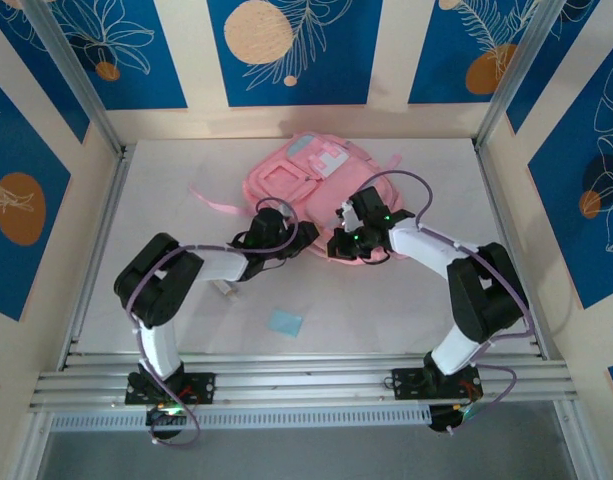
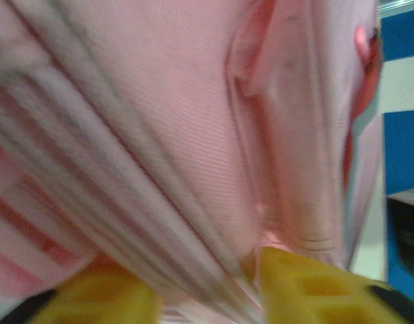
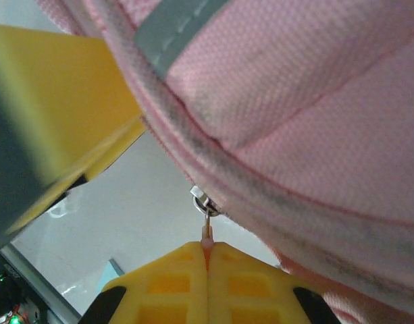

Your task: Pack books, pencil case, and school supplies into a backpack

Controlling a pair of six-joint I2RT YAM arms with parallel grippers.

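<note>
Packing looks barely begun: the backpack lies at the table's far middle. The right gripper has its jaws pinched on the zipper pull. The left gripper straddles backpack fabric; whether it clamps, I cannot tell. 1 light-blue pad waits unpacked by the near edge.

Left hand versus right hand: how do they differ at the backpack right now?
The left hand has its fingers apart with a fold of the backpack between them; the right hand has its fingers pressed together. The left hand meets broad fabric, firm clamp unclear; the right hand pinches only the small zipper pull. Both have yellow fingers at the backpack.
</note>
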